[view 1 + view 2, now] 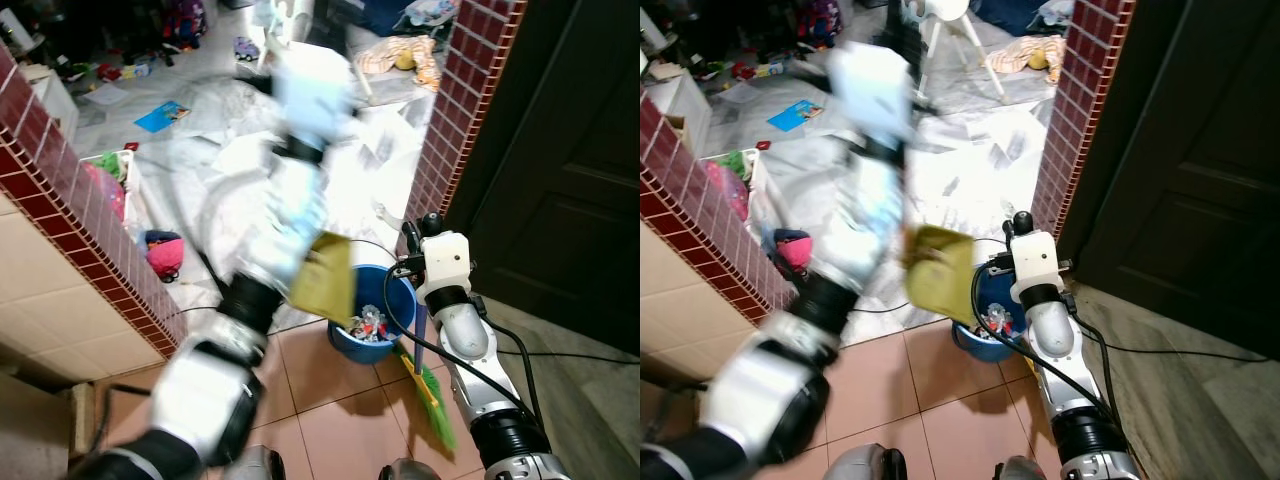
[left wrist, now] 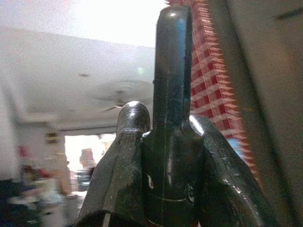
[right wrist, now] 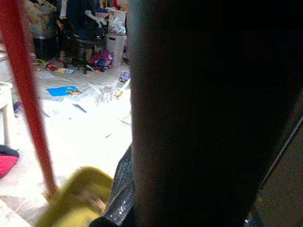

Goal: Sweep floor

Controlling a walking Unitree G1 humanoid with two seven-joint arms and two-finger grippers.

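Above the blue bucket (image 1: 375,315), the left gripper (image 2: 161,142) clamps the yellow dustpan (image 1: 323,277) (blurred). Beside it the right gripper holds the green broom (image 1: 430,390).

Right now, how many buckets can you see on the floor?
1. A blue bucket stands on the tiled floor by the brick pillar, under the tilted yellow dustpan, with rubbish inside. Others may be hidden behind the blurred left arm.

Dustpan (image 1: 323,277) above bucket (image 1: 372,322), broom (image 1: 430,392) beside.
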